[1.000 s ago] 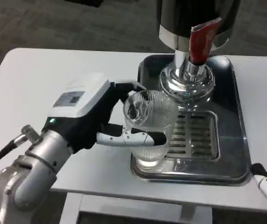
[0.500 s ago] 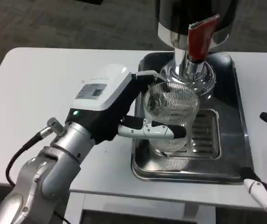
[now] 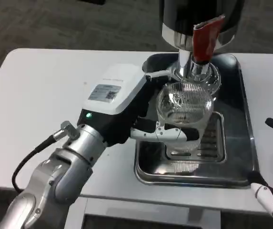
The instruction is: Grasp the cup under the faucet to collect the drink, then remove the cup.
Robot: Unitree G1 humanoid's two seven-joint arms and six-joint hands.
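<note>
Cup (image 3: 184, 107), ribbed clear plastic, likely light and slippery, is being held mid-wall beneath faucet (image 3: 193, 67) by left hand (image 3: 126, 107), fingers (image 3: 172, 133) clamped around it.

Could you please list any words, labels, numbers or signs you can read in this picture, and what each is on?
None can be read.
The left hand, holding the cup, has a label on its white back: its print and square code are too blurred to read.
</note>
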